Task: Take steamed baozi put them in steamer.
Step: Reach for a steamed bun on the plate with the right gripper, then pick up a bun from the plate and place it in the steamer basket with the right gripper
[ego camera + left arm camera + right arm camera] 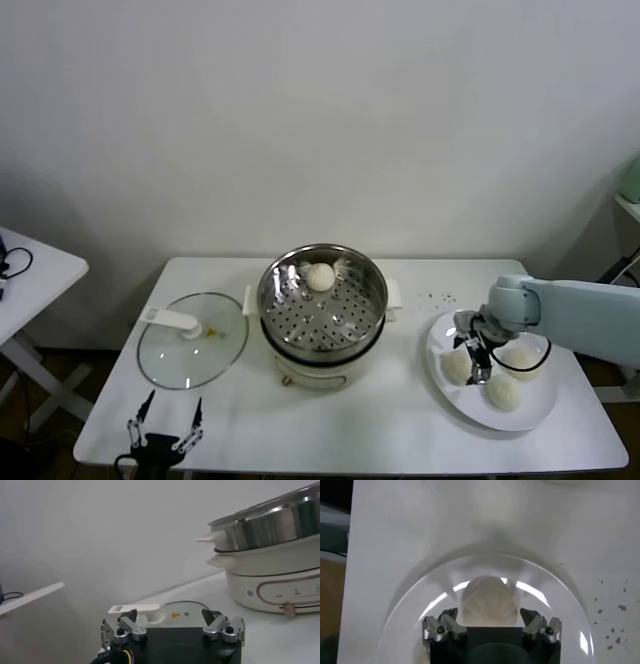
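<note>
The steel steamer (335, 312) stands on its cream cooker base at the table's middle, with one baozi (319, 277) lying on the far side of its perforated floor. Three more baozi (457, 367) (503, 391) (520, 357) lie on the white plate (441, 334) at the right. My right gripper (477, 352) hangs low over that plate, open. In the right wrist view one baozi (490, 599) sits between the spread fingers of the right gripper (489, 614), which do not touch it. My left gripper (165, 427) is parked open at the table's front left.
A glass lid (190, 350) with a white handle lies flat to the left of the steamer. It shows just past the left gripper (169, 614), with the cooker base (272, 582) beyond. A white side table (30, 270) stands at far left. Dark specks (438, 298) dot the tabletop behind the plate.
</note>
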